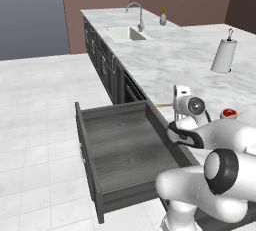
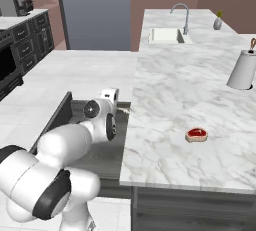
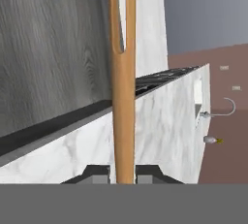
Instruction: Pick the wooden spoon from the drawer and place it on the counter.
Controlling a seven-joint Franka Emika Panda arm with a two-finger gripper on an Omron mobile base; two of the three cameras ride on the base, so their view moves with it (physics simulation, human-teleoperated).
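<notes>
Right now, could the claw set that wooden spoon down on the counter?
Probably yes. The claw is shut on the wooden spoon by the counter edge, and the marble nearby looks bare.

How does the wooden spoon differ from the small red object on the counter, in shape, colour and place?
The wooden spoon is long and thin; the red object is short and round. The spoon is orange-tan; the red object is red with a pale rim. The spoon stands between the gripper's fingertips, over the drawer edge; the red object lies free on the counter.

Bare counter (image 2: 165, 90) beside the drawer (image 1: 117, 147) lies open; steak (image 2: 196, 134) (small) sits well apart.
</notes>
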